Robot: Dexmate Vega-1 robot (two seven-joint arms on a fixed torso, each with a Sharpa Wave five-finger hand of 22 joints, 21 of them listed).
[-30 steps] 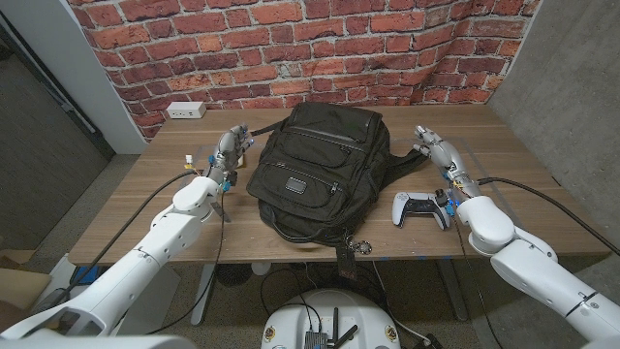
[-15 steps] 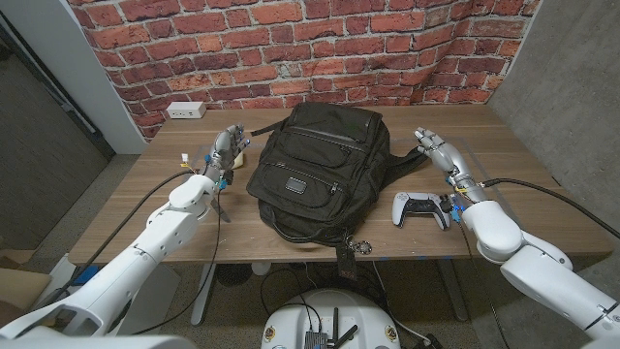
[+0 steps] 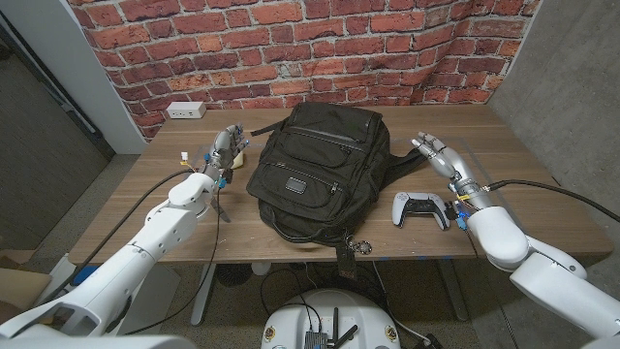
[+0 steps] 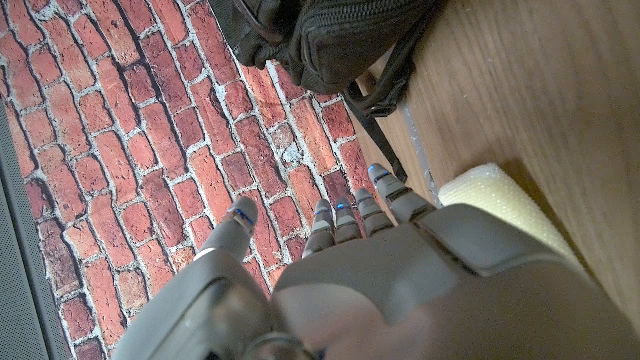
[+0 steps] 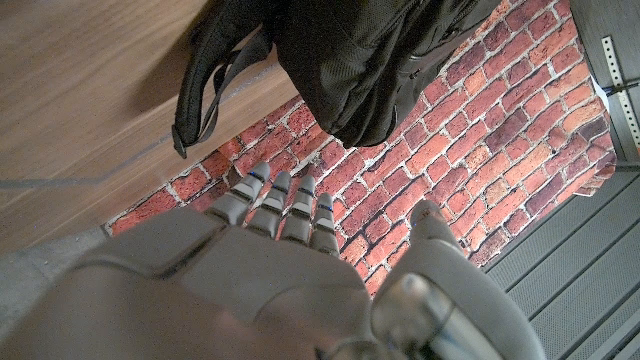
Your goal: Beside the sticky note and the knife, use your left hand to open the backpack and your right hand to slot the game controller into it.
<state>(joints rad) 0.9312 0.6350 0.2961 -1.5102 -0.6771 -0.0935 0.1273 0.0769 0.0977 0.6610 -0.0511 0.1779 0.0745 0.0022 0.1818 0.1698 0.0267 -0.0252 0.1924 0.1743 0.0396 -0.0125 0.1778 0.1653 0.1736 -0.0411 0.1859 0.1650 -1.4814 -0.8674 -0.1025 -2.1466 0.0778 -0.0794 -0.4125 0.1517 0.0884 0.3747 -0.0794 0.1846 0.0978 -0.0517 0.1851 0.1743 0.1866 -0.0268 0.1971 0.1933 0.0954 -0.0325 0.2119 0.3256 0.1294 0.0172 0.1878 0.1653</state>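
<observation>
Right hand (image 3: 438, 155) nearer; game controller (image 3: 419, 208) crosswise, grips toward robot.

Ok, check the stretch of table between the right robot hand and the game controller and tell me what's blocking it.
Nothing visible blocks it. The right robot hand is open above bare table, and the game controller lies nearer the robot, beside the backpack. Only the backpack's strap lies nearby, off to the side toward the bag.
</observation>
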